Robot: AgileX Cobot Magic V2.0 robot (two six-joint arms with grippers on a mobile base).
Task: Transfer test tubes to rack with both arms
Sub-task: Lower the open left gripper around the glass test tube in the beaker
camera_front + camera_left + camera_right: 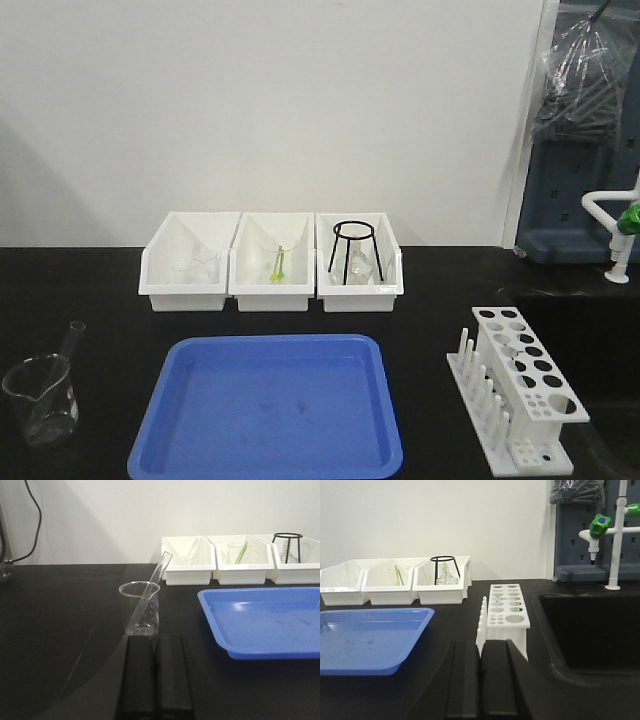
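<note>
Left gripper [156,639]: fingers clenched together on nothing, left of the blue tray [270,625].
Test tube [152,587]: leaning in beaker [140,610], left of tray.
Rack [525,385]: upright, right of tray.
Right gripper [481,644]: clenched, holding nothing, right of tray.

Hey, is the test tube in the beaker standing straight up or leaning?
Leaning. The test tube slants across the beaker, its open end sticking out past the rim.

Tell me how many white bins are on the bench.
3, side by side behind the blue tray: left bin, middle bin, right bin. None seems hidden.
</note>
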